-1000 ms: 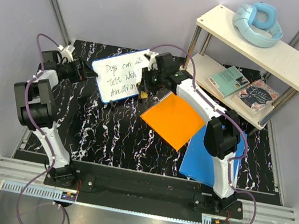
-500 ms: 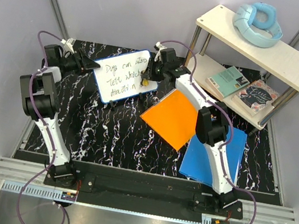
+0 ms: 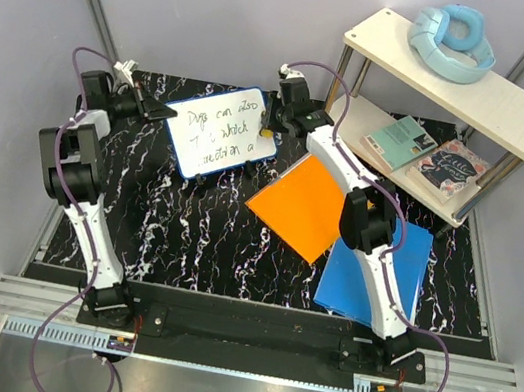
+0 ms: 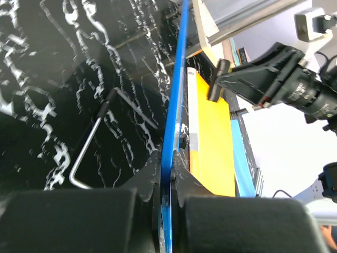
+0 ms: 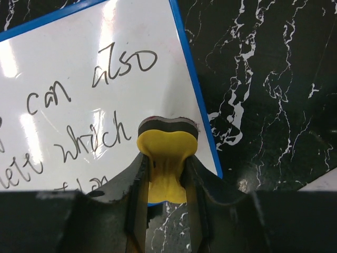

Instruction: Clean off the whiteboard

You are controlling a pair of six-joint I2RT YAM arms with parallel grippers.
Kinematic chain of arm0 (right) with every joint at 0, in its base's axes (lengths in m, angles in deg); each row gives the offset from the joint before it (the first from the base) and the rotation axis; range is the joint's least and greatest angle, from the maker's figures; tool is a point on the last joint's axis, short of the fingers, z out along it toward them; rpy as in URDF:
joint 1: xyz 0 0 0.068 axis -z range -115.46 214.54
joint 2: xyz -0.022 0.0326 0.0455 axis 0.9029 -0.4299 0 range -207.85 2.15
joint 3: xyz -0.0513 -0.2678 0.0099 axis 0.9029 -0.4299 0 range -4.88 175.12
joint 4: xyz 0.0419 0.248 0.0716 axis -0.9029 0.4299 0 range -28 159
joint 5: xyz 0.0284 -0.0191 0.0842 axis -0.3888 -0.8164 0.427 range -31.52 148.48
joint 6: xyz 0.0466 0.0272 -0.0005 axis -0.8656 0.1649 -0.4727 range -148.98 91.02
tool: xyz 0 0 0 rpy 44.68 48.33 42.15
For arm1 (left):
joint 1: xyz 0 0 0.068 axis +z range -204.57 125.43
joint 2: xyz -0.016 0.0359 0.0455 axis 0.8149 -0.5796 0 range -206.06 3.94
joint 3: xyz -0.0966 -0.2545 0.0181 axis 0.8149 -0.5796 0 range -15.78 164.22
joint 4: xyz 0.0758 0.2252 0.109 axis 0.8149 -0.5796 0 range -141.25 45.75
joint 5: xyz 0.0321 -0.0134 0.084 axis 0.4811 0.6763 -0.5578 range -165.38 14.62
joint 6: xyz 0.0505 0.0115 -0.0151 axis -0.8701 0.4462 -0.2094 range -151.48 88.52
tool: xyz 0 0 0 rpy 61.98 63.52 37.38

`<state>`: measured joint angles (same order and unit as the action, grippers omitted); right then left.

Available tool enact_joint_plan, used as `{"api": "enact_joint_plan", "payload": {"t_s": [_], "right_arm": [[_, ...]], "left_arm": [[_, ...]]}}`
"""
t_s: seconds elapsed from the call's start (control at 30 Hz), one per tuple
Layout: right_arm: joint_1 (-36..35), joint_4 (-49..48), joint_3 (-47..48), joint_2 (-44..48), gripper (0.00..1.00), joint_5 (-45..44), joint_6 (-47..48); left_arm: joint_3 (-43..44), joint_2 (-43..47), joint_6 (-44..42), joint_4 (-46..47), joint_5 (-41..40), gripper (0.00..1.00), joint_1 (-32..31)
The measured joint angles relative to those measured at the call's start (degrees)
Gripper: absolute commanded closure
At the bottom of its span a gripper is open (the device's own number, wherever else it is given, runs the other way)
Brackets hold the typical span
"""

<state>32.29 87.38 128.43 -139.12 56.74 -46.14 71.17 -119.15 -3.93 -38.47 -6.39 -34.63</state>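
The whiteboard (image 3: 220,134), white with a blue frame and black handwriting, stands tilted on the black marbled table at the back. My left gripper (image 3: 159,110) is shut on its left edge. In the left wrist view the blue frame (image 4: 176,105) runs edge-on between my jaws (image 4: 168,182). My right gripper (image 3: 272,127) is at the board's right edge, shut on a yellow eraser (image 5: 167,141) whose dark felt presses the white surface (image 5: 79,58) beside the word "which". The right gripper (image 5: 167,174) squeezes the eraser's waist.
An orange folder (image 3: 303,206) and a blue folder (image 3: 370,276) lie right of the board. A two-level shelf (image 3: 501,106) at the back right holds blue headphones (image 3: 454,42) and two books (image 3: 400,142). A bent metal rod (image 4: 89,142) lies behind the board.
My left gripper has closed on the board's left edge. My right gripper with the eraser has moved back and right to the board's right edge.
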Motion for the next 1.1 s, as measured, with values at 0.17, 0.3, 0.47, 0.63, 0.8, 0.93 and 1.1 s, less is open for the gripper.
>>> {"api": "enact_joint_plan", "payload": {"t_s": [0.17, 0.3, 0.47, 0.63, 0.8, 0.93, 1.1], "right_arm": [[0.0, 0.8, 2.9, -3.1, 1.0, -2.3, 2.4], [-0.2, 1.4, 5.9, -6.9, 1.0, -2.3, 4.8], [-1.2, 2.2, 11.9, -11.6, 1.0, -2.1, 7.7], [-2.1, 2.9, 15.8, -13.3, 1.0, -1.7, 9.8], [-5.2, 3.2, 16.8, -13.6, 1.0, -2.5, 11.6], [-8.8, 3.2, 16.8, -13.5, 1.0, -4.0, 12.5], [-13.8, 3.7, 18.0, -13.4, 1.0, -5.2, 13.1]], "left_arm": [[1.6, 0.0, -1.0, -1.8, 0.2, 1.0, -0.5], [1.6, 0.0, -2.4, -3.4, 0.3, 1.0, -0.4], [1.8, 0.0, -4.4, -5.7, 0.3, 1.0, -0.3], [1.8, 0.3, -7.1, -8.5, 0.4, 1.0, 0.0], [1.8, 1.1, -9.1, -10.6, 0.3, 1.0, 0.0], [1.5, 2.1, -10.9, -13.0, -0.4, 1.0, 0.0], [0.0, 4.7, -15.4, -16.2, -1.6, 1.0, -0.3]]}}
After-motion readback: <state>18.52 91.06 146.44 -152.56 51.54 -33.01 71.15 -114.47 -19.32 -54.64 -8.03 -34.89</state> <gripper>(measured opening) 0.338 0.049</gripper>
